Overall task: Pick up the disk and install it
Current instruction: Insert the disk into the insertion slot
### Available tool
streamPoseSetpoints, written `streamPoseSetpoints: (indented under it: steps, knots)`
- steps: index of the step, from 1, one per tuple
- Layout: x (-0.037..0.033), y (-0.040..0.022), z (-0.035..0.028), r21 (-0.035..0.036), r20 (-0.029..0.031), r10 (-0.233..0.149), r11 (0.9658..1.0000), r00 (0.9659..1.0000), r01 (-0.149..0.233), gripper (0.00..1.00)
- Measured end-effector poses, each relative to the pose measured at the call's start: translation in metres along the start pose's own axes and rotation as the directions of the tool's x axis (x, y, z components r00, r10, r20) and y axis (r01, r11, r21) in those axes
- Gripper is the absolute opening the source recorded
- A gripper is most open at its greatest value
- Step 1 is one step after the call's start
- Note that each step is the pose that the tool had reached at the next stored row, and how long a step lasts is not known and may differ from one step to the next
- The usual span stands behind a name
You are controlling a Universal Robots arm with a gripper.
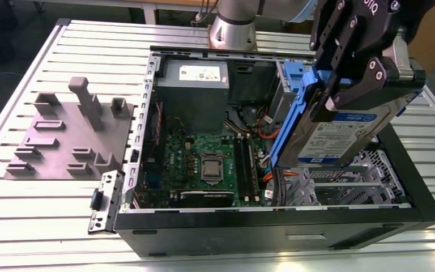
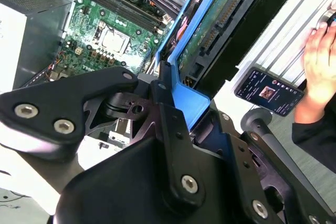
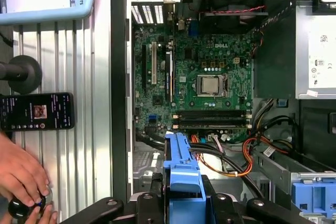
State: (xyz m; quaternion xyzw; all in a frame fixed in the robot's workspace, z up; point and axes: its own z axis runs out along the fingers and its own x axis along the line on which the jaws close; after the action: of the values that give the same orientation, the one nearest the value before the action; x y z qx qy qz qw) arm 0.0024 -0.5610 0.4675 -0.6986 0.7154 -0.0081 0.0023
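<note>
The disk (image 1: 344,135), silver-grey with a white-and-blue label and blue rails, hangs tilted over the exterior view's right side of the open computer case (image 1: 278,218). My gripper (image 1: 357,85) is shut on its upper end, black fingers clamping both faces. Below the disk lies the metal drive cage (image 1: 353,182). In the second wrist view the disk (image 2: 210,30) shows its green circuit underside, with its blue rail running into the gripper (image 2: 193,113). In the first wrist view the blue rail (image 3: 181,170) rises from the gripper (image 3: 181,205) over the case floor.
Inside the case are the green motherboard (image 1: 206,164), the grey power supply box (image 1: 195,76) and orange cables (image 3: 231,163). A grey fixture plate (image 1: 66,136) sits on the table at the exterior view's left. A person's hand (image 3: 21,177) and a phone (image 3: 37,111) lie beside the case.
</note>
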Motion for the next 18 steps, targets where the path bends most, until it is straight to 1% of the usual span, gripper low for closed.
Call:
streamPoseSetpoints:
  steps: [2,6,11,15,18]
  knots:
    - [-0.0001,-0.0023,0.0003,0.0,0.0001,0.0,1.0,1.0,0.0,0.36]
    - [-0.0002,-0.0141,0.0018,0.0,0.0002,0.0,1.0,1.0,0.0,0.36]
    - [-0.0004,-0.0265,0.0055,0.0,0.0002,0.0,1.0,1.0,0.0,0.36]
    - [-0.0006,-0.0349,0.0079,0.0,0.0002,0.0,1.0,1.0,0.0,0.36]
    - [-0.0007,-0.0424,0.0099,0.0,0.0001,0.0,1.0,1.0,0.0,0.36]
